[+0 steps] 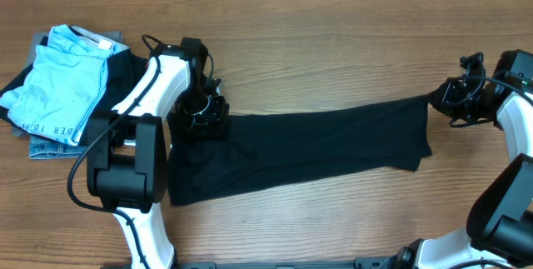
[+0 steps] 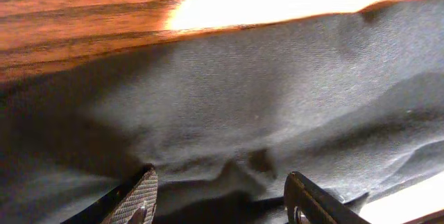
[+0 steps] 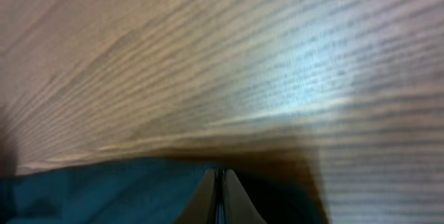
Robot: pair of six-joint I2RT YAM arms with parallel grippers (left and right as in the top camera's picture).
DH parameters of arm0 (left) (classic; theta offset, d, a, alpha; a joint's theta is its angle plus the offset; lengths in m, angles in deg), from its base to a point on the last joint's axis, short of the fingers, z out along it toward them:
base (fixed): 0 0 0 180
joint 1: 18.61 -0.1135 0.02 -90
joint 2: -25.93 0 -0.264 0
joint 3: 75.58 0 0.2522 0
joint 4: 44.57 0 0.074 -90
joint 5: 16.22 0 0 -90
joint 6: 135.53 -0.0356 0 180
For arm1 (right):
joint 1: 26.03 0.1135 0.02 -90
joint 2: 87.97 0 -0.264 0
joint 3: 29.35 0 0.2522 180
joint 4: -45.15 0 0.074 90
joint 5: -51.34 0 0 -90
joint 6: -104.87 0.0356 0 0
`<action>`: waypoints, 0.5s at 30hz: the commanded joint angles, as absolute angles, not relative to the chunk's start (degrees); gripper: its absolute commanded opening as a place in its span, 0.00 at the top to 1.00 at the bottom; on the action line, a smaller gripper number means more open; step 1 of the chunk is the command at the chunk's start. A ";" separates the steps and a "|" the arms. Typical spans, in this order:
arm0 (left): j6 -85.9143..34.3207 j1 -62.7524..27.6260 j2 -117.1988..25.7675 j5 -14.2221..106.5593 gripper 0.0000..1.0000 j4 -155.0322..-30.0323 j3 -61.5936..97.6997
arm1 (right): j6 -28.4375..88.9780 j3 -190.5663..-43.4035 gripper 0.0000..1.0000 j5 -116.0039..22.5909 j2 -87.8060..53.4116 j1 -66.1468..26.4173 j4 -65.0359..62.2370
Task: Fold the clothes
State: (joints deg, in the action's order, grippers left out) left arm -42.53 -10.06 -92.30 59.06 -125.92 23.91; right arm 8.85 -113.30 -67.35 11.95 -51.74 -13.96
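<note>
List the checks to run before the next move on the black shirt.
1. Grip of right end effector on the black T-shirt corner: ok, shut on it.
2. Grip of left end effector on the cloth: not ok, jaws open at it.
3. Shirt stretched long across the table: ok.
4. Shirt clear of the light blue garment: cannot tell, the left arm hides the gap.

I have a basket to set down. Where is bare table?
Bare wood lies beyond the black T-shirt along the far edge, and in front of it, between the arm bases. The left is crowded: folded pile, left arm.
</note>
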 commanded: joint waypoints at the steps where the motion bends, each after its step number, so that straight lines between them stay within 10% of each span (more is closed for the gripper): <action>1: -42.09 -9.97 -91.71 59.83 0.38 -125.77 23.41 | 8.81 -114.85 0.87 -68.71 12.15 -51.11 -13.19; 3: -42.09 -9.97 -91.71 59.83 0.38 -125.77 23.41 | 8.85 -114.85 0.58 -67.00 12.15 -51.11 -13.48; 7: -42.09 -9.97 -91.71 59.83 0.38 -125.79 23.41 | 8.85 -114.85 0.34 -60.77 12.15 -51.11 -14.13; 15: -42.11 -9.97 -91.71 59.83 0.38 -125.77 23.41 | 8.89 -114.24 0.62 -55.83 12.15 -51.11 -22.87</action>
